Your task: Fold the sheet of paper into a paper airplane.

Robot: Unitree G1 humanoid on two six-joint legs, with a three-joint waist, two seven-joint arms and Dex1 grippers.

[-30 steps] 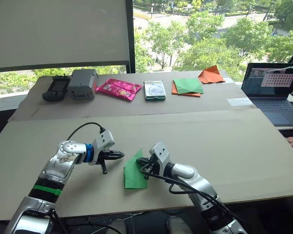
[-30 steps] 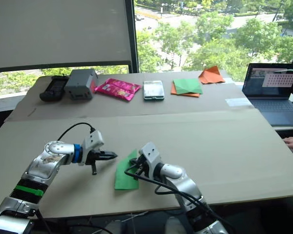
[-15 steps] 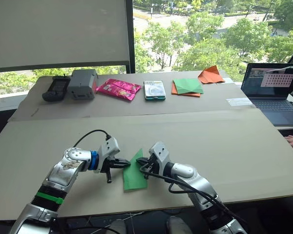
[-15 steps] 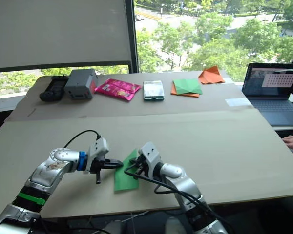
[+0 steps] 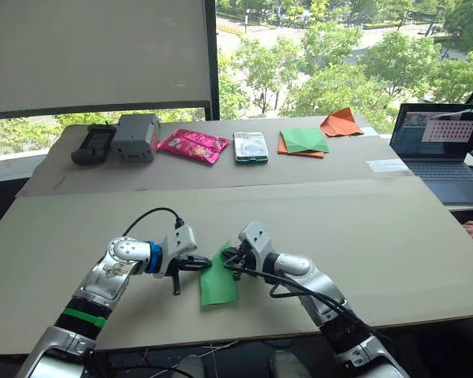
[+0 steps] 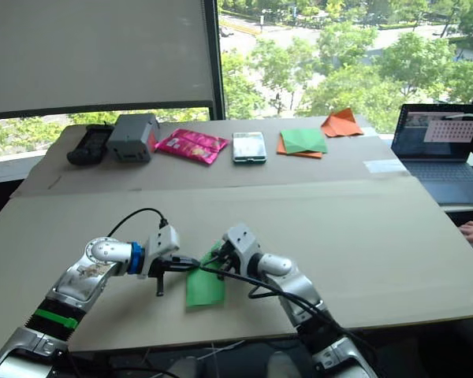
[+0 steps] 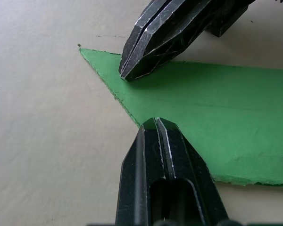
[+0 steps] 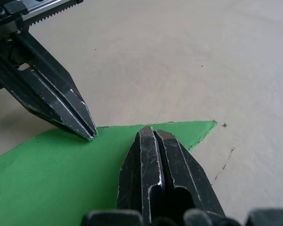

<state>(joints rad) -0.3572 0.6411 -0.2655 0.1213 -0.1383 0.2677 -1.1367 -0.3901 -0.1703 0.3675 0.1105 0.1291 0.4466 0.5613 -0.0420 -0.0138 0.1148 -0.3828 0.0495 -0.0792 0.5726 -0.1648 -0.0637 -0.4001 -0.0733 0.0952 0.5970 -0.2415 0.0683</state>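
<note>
Your left tool (image 7: 156, 123) has its fingers pressed together, tips resting on the slanted edge of the green paper (image 5: 217, 279). Your right tool (image 8: 150, 132) is likewise closed, its tips set down on the paper near the pointed corner. The wrist views show you what the head camera cannot: both tools sit flat on the sheet with nothing pinched between the fingers, and the two tips are near each other but apart.

From the head view, the left tool (image 5: 206, 264) reaches in from 9 o'clock and the right tool (image 5: 231, 258) from 3 o'clock, meeting at the paper's far, pointed end. The paper lies flat on the near part of the tabletop (image 5: 363, 228).

Well away toward 12 o'clock you have a pink packet (image 5: 192, 143), a small clear-lidded box, a green sheet on orange paper (image 5: 303, 139) and a folded orange paper (image 5: 340, 122). A laptop (image 5: 441, 150) sits at 2 o'clock.
</note>
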